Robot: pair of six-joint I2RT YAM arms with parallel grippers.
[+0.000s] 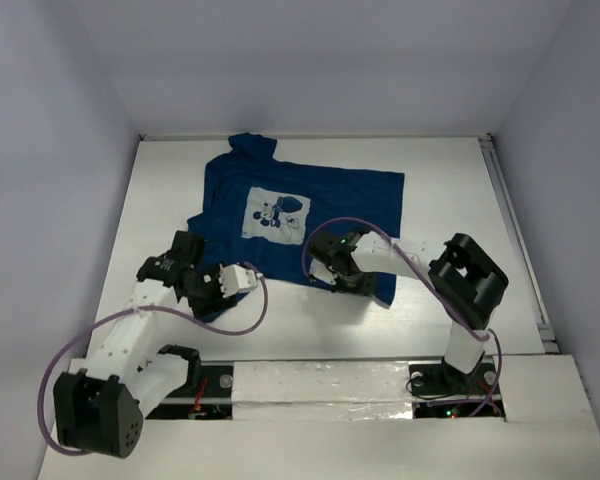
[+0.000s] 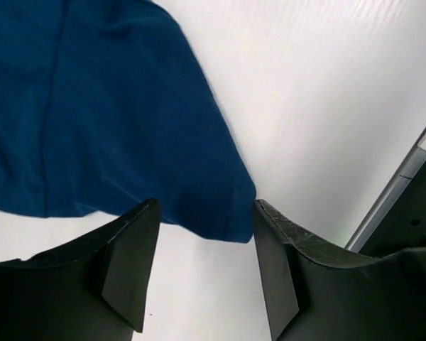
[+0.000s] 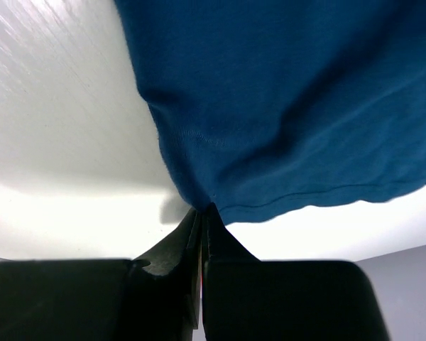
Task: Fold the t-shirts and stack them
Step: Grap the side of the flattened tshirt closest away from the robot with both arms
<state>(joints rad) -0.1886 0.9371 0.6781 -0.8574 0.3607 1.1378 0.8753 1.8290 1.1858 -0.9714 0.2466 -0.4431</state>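
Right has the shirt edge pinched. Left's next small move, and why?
Probably ease the left gripper forward and close it on the t-shirt corner. Its jaws stand open with that corner lying just ahead between them, ungripped, while the right gripper is shut on the shirt's edge.

Top external: high on the near side, looking down over the whole table (image 1: 440, 190). Both wrist views hang close, facing down — all three share the t-shirt (image 1: 350, 200) near hem
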